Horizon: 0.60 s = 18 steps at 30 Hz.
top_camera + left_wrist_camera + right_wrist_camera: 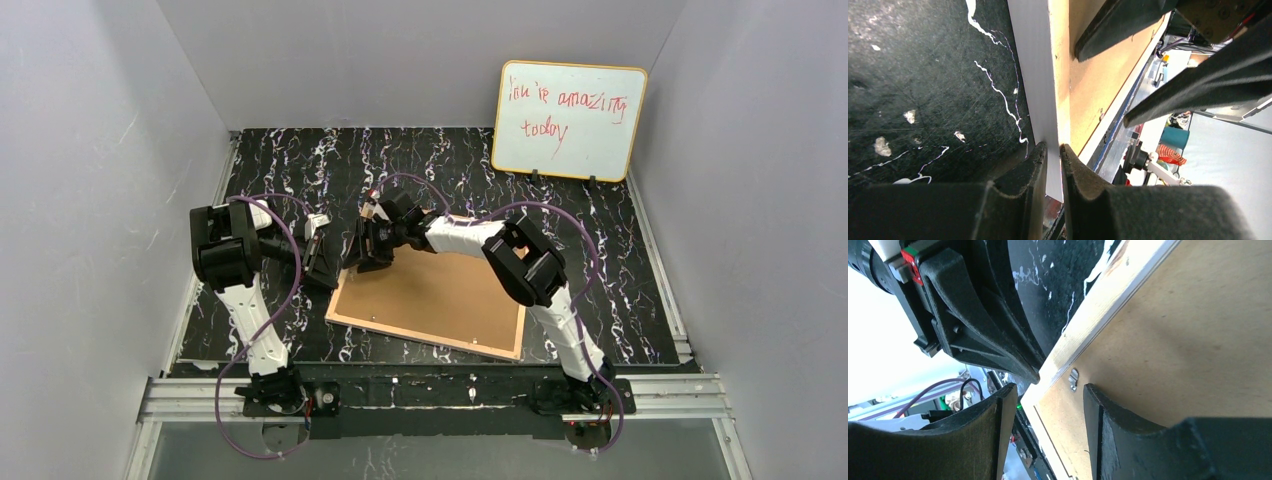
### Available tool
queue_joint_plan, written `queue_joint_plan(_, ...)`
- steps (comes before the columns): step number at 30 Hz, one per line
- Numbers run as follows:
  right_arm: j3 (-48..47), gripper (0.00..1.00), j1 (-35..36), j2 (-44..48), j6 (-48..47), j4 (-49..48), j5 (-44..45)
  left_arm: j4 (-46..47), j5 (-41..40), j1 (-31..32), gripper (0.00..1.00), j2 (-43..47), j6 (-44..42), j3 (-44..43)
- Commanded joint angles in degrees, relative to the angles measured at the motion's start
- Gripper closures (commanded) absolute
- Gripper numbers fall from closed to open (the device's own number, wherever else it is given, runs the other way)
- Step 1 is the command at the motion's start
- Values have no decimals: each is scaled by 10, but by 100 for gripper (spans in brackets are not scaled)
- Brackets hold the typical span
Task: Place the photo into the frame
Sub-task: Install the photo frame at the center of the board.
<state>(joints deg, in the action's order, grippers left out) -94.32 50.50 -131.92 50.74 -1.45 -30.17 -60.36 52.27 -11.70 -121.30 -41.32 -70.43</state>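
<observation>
Tan wood side up, the frame (425,340) lies flat at the centre of the table (300,170). Its long axis runs left to right in the top view, dipping toward the lower right. A brown backing board (440,295) sits inside it. The left gripper (1053,150) is clamped on the white rim near the lower-left corner. The right gripper (1048,390) is spread, straddling the rim beside a metal clip (1073,379).

Orange-rimmed whiteboard (569,120) w/ red writing, upright at back R — black white-veined tabletop (300,170) under it
</observation>
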Motion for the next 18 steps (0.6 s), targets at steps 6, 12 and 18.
queue_joint_plan(6, 0, 40, -5, -7, -7, 2, 4, 52, -67, 11, 86, 5, -26, 8)
queue_joint_plan(12, -8, 40, 3, -18, 1, -3, -1, 53, -66, 12, 86, 4, -25, 5)
queue_joint_plan(18, -20, 40, 8, -31, 10, -9, -7, 53, -66, 12, 87, 4, -26, 7)
